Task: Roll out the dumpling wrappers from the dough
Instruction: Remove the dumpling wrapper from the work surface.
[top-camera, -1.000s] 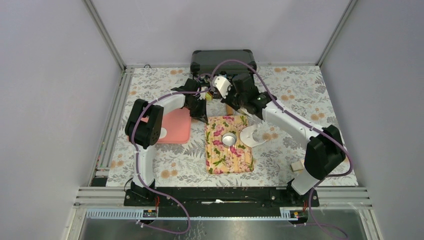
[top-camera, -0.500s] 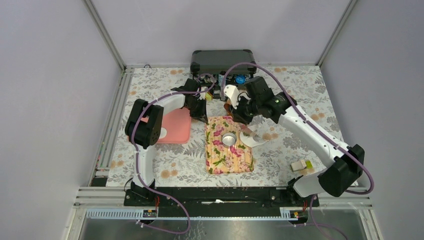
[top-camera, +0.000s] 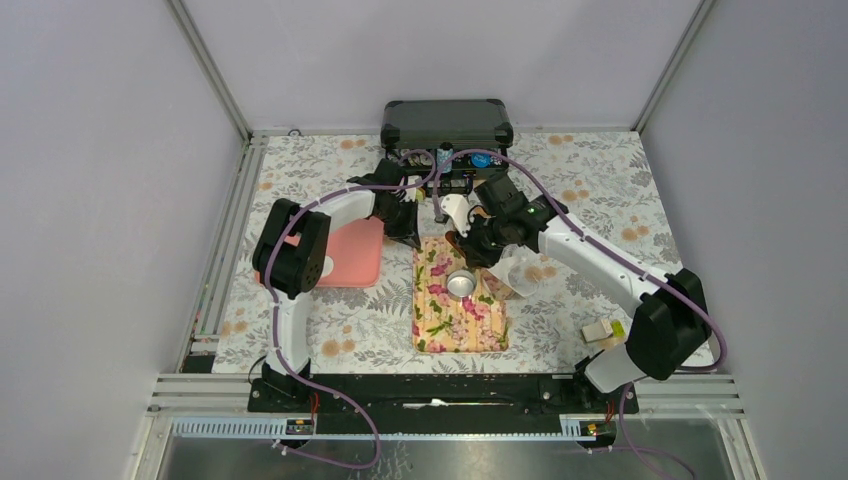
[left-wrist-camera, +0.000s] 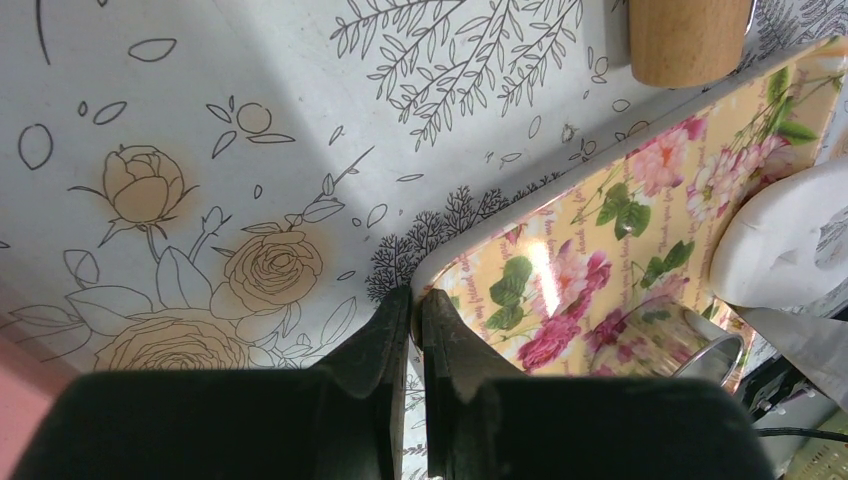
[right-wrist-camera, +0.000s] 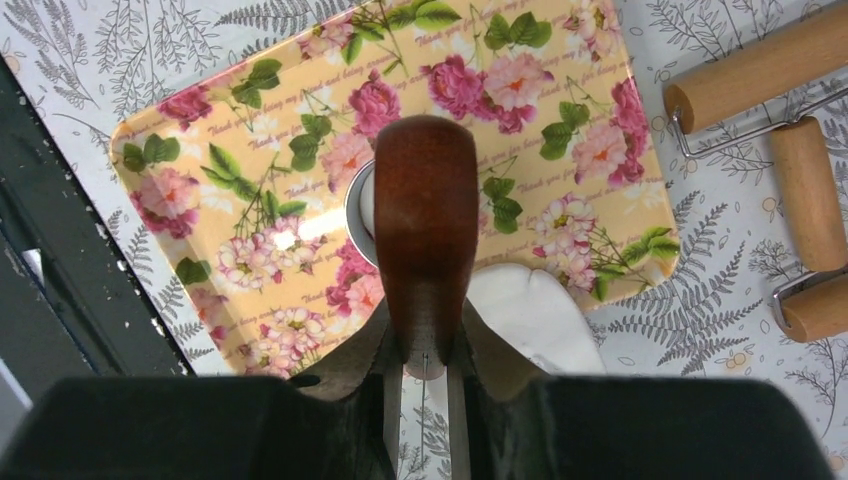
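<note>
My left gripper (left-wrist-camera: 415, 293) is shut on the far left corner rim of the floral tray (left-wrist-camera: 600, 215), also seen from above (top-camera: 409, 233). My right gripper (right-wrist-camera: 425, 338) is shut on a dark brown wooden handle (right-wrist-camera: 425, 210) and holds it over the tray's far end (top-camera: 470, 243). A flat white piece of dough (right-wrist-camera: 530, 312) lies half on the tray's right edge and half on the table (top-camera: 520, 272). A round silver tin (top-camera: 460, 283) stands on the tray, mostly hidden behind the handle in the right wrist view. A small white disc shows on the pink tray.
Light wooden rollers on a wire frame (right-wrist-camera: 805, 190) lie just beyond the tray. A pink tray (top-camera: 350, 252) sits to the left. A black case (top-camera: 445, 120) stands at the back. A white-and-green block (top-camera: 603, 330) lies near the right arm's base.
My right gripper has swung from the back of the table down over the tray's far end, brown handle in it. The tray and tin shifted slightly nearer. The left gripper stayed.
</note>
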